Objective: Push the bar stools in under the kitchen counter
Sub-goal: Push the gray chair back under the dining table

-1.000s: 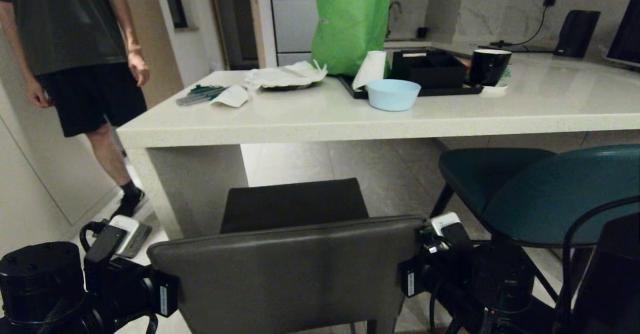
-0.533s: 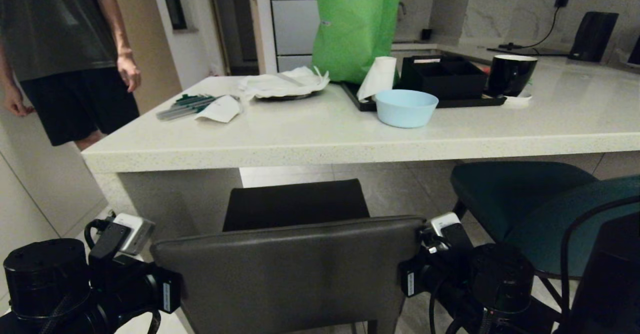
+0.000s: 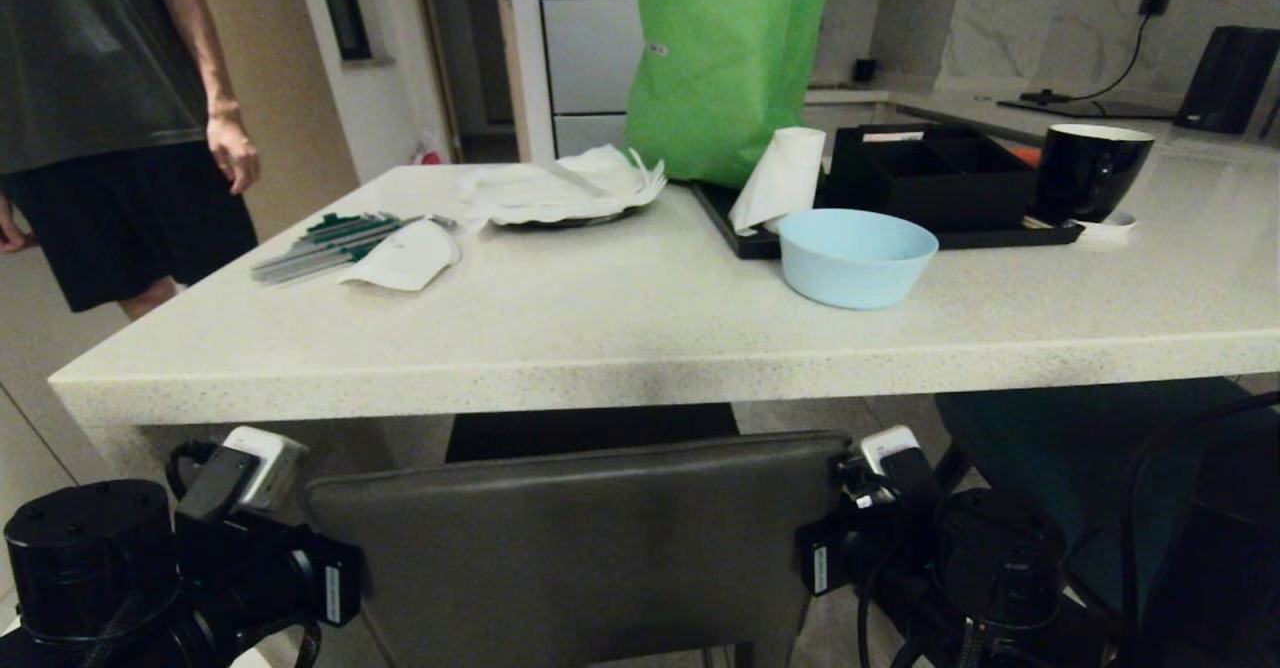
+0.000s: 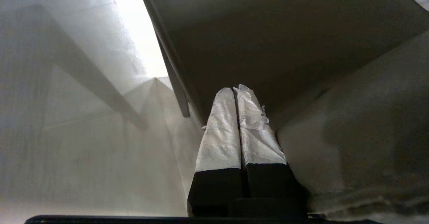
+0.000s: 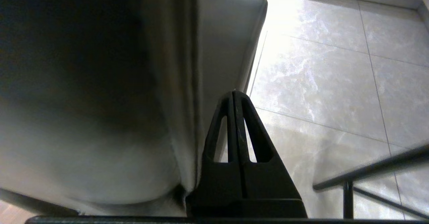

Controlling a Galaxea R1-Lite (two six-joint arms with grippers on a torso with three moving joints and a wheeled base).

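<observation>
Nearest the robot, left gripper (image 4: 236,93) and right gripper (image 5: 234,95), both clenched empty, flank the grey stool (image 3: 575,538) backrest. Seat is sliding beneath the kitchen counter (image 3: 640,373). Next: straight push, then the teal stool (image 3: 1090,448), right.

The left gripper (image 4: 236,89) is pointing at the side edge of the grey stool's seat, its jaws pressed together and wrapped in white padding. The tips are sitting just beside the stool's seat edge, with the pale floor (image 4: 83,150) lying beyond the stool.
</observation>
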